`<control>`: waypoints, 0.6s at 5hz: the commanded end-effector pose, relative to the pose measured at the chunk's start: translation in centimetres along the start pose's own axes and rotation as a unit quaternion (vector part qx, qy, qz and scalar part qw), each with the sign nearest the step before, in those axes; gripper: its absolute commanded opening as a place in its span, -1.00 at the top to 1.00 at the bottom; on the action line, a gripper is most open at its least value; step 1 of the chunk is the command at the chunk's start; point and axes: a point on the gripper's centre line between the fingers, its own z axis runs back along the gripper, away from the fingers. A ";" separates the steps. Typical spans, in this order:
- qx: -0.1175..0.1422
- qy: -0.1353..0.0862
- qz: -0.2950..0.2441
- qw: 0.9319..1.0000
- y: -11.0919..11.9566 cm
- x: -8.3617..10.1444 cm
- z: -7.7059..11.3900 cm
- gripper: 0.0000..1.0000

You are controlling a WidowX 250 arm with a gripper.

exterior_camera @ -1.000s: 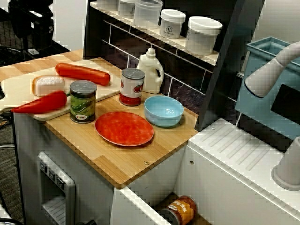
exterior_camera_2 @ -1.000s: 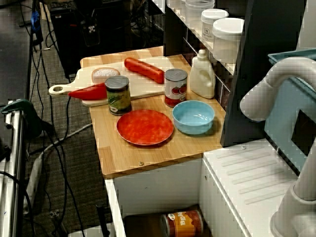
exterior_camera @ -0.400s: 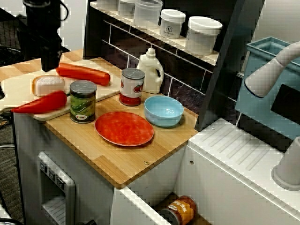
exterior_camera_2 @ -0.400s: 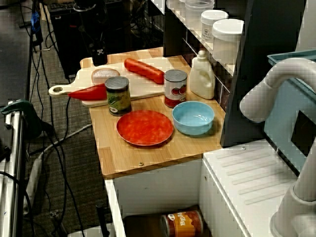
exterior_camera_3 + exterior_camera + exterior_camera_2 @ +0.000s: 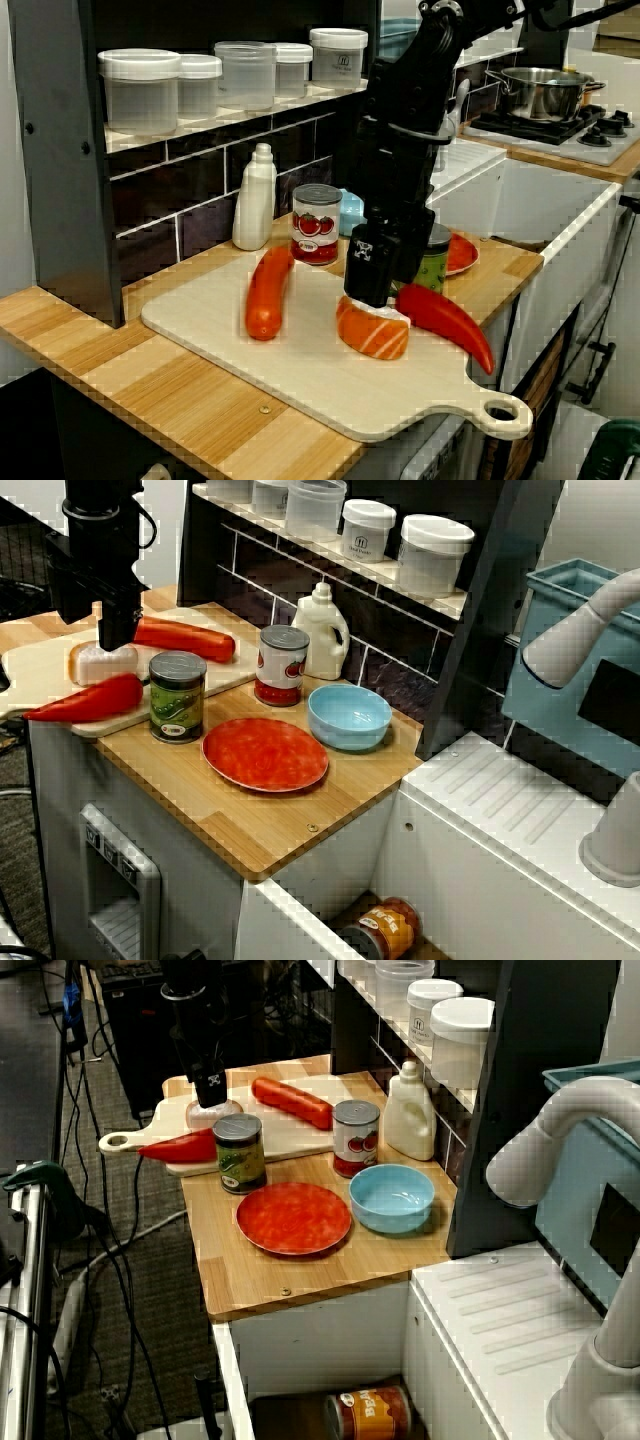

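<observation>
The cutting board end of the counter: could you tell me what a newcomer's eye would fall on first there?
The black gripper stands out first, poised right over the salmon piece on the pale cutting board; whether it touches is unclear. Beside the salmon lie a red pepper and a long orange-red sausage, and a red plate and blue bowl sit further along the counter.

Three cans (image 5: 177, 695), one salmon piece (image 5: 372, 335), one plate (image 5: 265, 753).
</observation>
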 end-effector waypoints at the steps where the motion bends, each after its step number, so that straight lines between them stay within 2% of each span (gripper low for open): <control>1: 0.003 -0.022 -0.016 1.000 0.5 0.2 0.1 -1.00; 3: 0.005 -0.029 -0.024 0.999 0.7 0.1 -0.5 -1.00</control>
